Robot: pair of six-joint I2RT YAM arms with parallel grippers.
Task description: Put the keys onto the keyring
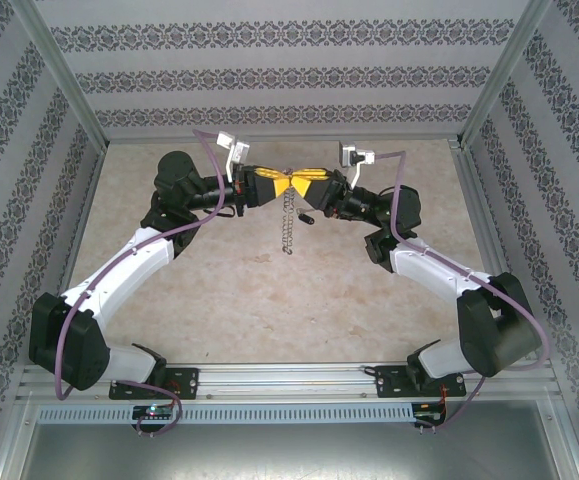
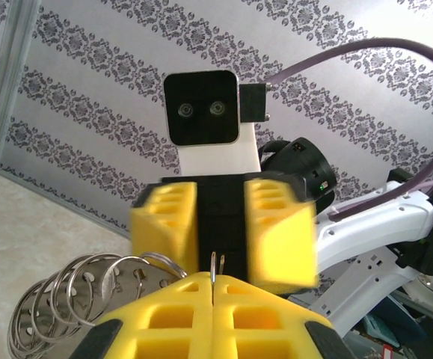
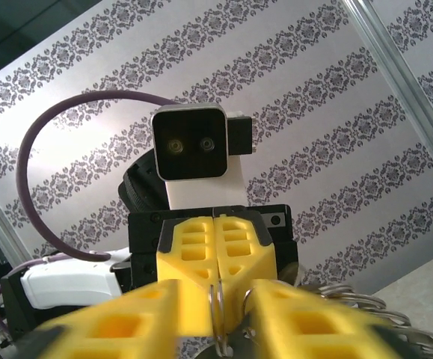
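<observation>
Hanging above the table point(image 1: 219, 300), where both grippers meet, the keyring point(image 1: 289, 228) is seen as a dangling string of silvery loops. Its thin wire is pinched between the clenched fingers of the left gripper point(image 2: 212, 284). The right gripper point(image 3: 226, 310) is held parted around one loop.

Robot lab test cell. Boxed enclosure: aluminium frame posts point(image 1: 64, 75) at corners, walls point(image 1: 269, 80) on 3 sides papered in striped damask print. Beige stone-look tabletop point(image 1: 269, 310) as work surface. 2 white-and-black arms, left arm point(image 1: 119, 265) and right arm point(image 1: 439, 270), bolted to aluminium rail point(image 1: 289, 378) at near edge. Slotted cable duct point(image 1: 289, 412) just in front of rail. Purple cables point(image 2: 366, 46) looped along arms. Camera module point(image 2: 201, 108) on each wrist.
</observation>
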